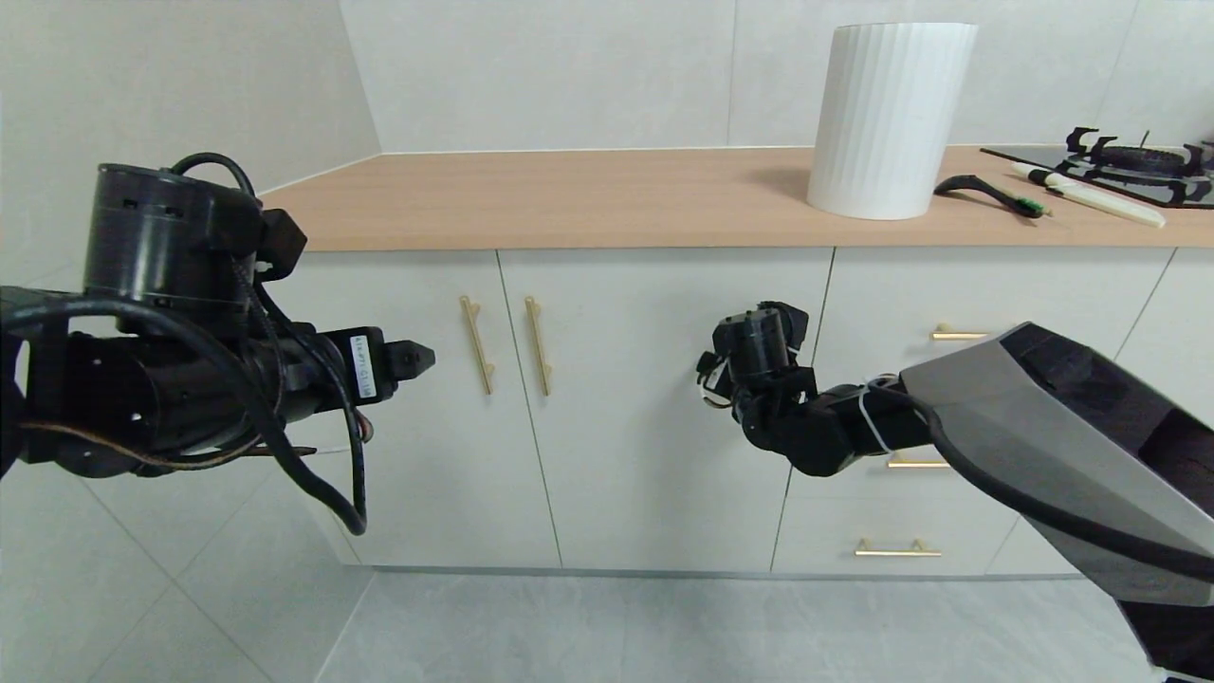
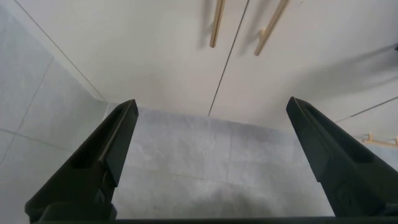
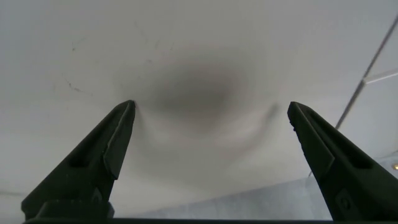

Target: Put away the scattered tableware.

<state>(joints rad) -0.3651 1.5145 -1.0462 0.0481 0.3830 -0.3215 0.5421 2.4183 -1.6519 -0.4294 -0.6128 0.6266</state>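
Note:
On the wooden counter (image 1: 569, 199) at the far right lie a black curved utensil (image 1: 986, 192) and a long white utensil (image 1: 1091, 196) with a green band. A tall white ribbed container (image 1: 892, 119) stands upright just left of them. My left gripper (image 1: 417, 359) (image 2: 211, 102) hangs below counter height in front of the left cabinet doors, open and empty. Close to a cabinet door under the container, my right gripper (image 1: 730, 365) (image 3: 211, 104) faces the panel, open with nothing between its fingers (image 3: 106, 149).
A black gas hob (image 1: 1138, 163) sits at the counter's right end, the white utensil's far end resting by it. White cabinet doors with gold handles (image 1: 477, 343) and drawers (image 1: 958, 333) run under the counter. Grey tiled floor (image 1: 664, 626) spreads below.

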